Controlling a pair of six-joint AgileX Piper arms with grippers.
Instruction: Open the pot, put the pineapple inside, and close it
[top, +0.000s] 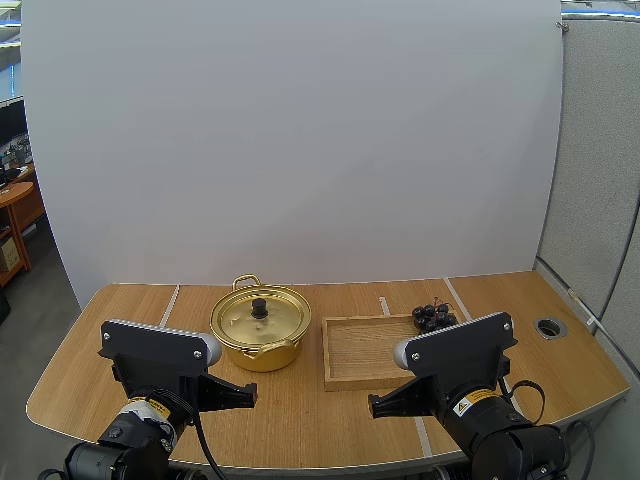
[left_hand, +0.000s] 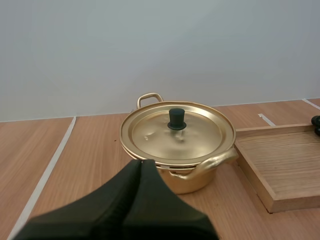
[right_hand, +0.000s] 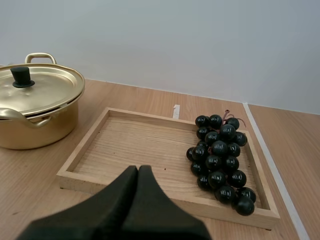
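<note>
Left pincer pressed together, pot just ahead, right pincer likewise before tray of grapes

Nothing here can actually be read from where I stand. The only printed marks are two small yellow-and-white labels. The left arm's sticker sits on the wrist housing just behind the left gripper. The right arm's sticker sits likewise just behind the right gripper. Each carries dark marks and fine print, too small to make out.
</note>
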